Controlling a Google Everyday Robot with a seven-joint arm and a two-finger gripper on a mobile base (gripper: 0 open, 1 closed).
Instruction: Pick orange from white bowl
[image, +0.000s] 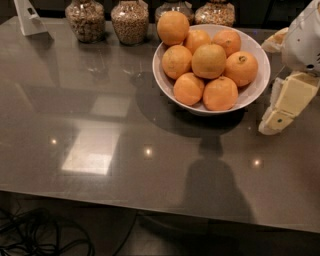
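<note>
The white bowl (255, 90) stands at the back right of the dark table and holds several oranges. The orange (172, 27), large and evenly bright, sits highest at the bowl's back left rim. A duller yellow-brown one (208, 61) lies in the middle and one with a dark stem dot (241, 68) to its right. My gripper (274, 116), cream coloured, hangs at the right edge of the view, just right of the bowl and outside it, holding nothing that shows.
Several glass jars of nuts or grains (129, 21) stand in a row behind the bowl. A white stand (29, 19) is at the back left corner. The table's front edge (150, 207) runs across the bottom, with cables (45, 240) on the floor below.
</note>
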